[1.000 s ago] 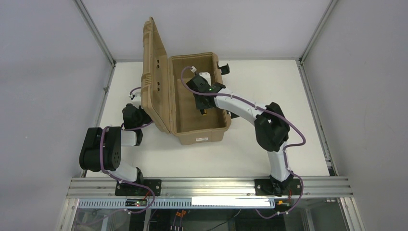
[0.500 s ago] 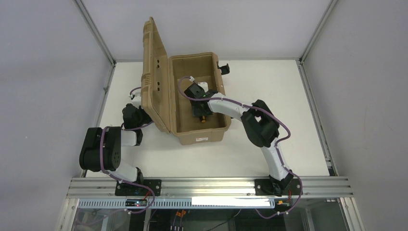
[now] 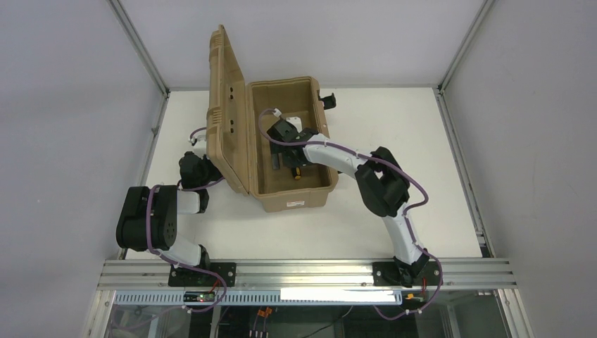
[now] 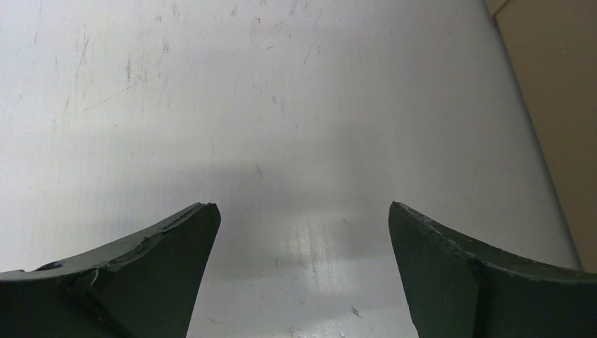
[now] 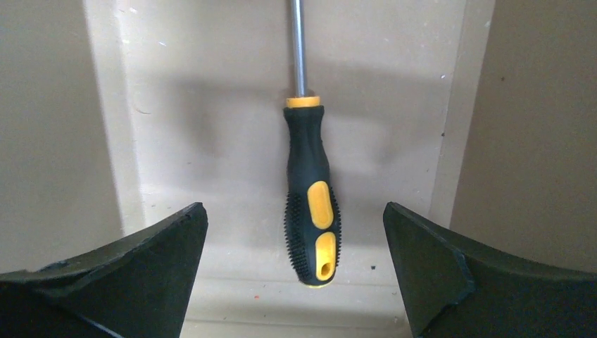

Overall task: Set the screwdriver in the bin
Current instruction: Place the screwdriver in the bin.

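The tan bin [image 3: 292, 201] stands in the middle of the table with its lid [image 3: 227, 105] swung up on the left. On the bin's floor lies the screwdriver [image 5: 312, 204], black-and-yellow handle toward the camera and silver shaft pointing away; its handle end [image 3: 297, 173] shows from above. My right gripper [image 5: 293, 211] reaches down inside the bin [image 5: 211, 105], open, one finger on each side of the handle and touching neither side. My left gripper [image 4: 303, 207] hangs open over the bare white table, left of the bin's outer wall [image 4: 556, 105], with nothing between its fingers.
A black latch [image 3: 327, 100] sticks out at the bin's far right corner. The raised lid hides most of the left gripper from above. The left arm [image 3: 151, 218] is folded near the table's left edge. Metal frame rails border the white table [image 3: 394, 127].
The right gripper has dropped lower into the bin, shifted a little left and opened, letting go of the screwdriver, which now lies on the bin floor. The left arm has not moved.
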You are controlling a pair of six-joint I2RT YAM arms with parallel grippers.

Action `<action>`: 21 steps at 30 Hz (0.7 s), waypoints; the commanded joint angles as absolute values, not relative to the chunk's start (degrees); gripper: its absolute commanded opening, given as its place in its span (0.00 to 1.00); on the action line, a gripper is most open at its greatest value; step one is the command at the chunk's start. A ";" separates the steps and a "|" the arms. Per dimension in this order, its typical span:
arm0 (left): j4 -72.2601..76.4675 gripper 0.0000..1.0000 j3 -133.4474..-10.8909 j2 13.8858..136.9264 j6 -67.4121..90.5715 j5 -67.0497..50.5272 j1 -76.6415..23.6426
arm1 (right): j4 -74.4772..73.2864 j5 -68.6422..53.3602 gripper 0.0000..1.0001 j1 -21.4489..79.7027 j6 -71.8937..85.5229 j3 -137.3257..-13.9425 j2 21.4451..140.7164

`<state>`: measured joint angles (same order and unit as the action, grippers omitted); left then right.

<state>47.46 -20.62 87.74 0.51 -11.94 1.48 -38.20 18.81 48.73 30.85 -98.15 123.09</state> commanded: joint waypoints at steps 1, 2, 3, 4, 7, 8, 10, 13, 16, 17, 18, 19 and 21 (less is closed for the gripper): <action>48.60 0.99 -20.74 86.39 -0.13 -12.06 0.89 | -42.01 19.69 0.98 49.38 29.76 -105.02 117.55; 48.60 0.99 -20.74 86.40 -0.16 -12.02 0.88 | -43.56 19.76 0.98 49.39 29.64 -106.34 117.45; 48.60 0.99 -20.79 86.40 -0.10 -12.04 0.88 | -44.40 19.89 0.98 49.47 29.56 -107.68 117.38; 48.60 0.99 -20.75 86.35 -0.12 -12.04 0.90 | -46.29 20.02 0.98 49.48 29.33 -109.08 117.30; 48.60 0.99 -20.74 86.40 -0.18 -12.03 0.88 | -49.37 20.04 0.96 49.48 28.17 -112.89 117.08; 48.60 0.99 -20.74 86.39 -0.12 -12.04 0.88 | -50.27 20.27 0.96 49.50 27.68 -114.08 116.95; 48.60 0.99 -20.74 86.40 -0.15 -12.04 0.89 | -52.11 20.98 0.96 49.44 26.52 -116.61 116.77; 48.60 0.99 -20.74 86.40 -0.13 -12.04 0.88 | -54.69 21.80 0.96 49.48 24.53 -121.58 116.41; 48.60 0.99 -20.74 86.36 -0.17 -12.04 0.88 | -58.04 22.23 0.96 49.48 22.29 -127.30 116.75; 48.60 0.99 -20.76 86.39 -0.16 -12.05 0.89 | -59.43 22.48 0.96 49.48 21.94 -129.38 116.84; 48.60 0.99 -20.74 86.40 -0.14 -12.04 0.91 | -60.58 22.58 0.96 49.48 21.45 -131.56 116.96; 48.60 0.99 -20.74 86.37 -0.16 -12.04 0.88 | -61.57 22.57 0.96 49.48 21.05 -133.42 117.06; 48.60 0.99 -20.74 86.40 -0.18 -12.04 0.96 | -63.10 22.42 0.95 49.49 20.41 -136.82 116.92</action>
<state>47.46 -20.62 87.74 0.51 -11.94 1.48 -57.93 20.86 49.17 23.44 -128.97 120.92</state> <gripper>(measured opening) 0.992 0.957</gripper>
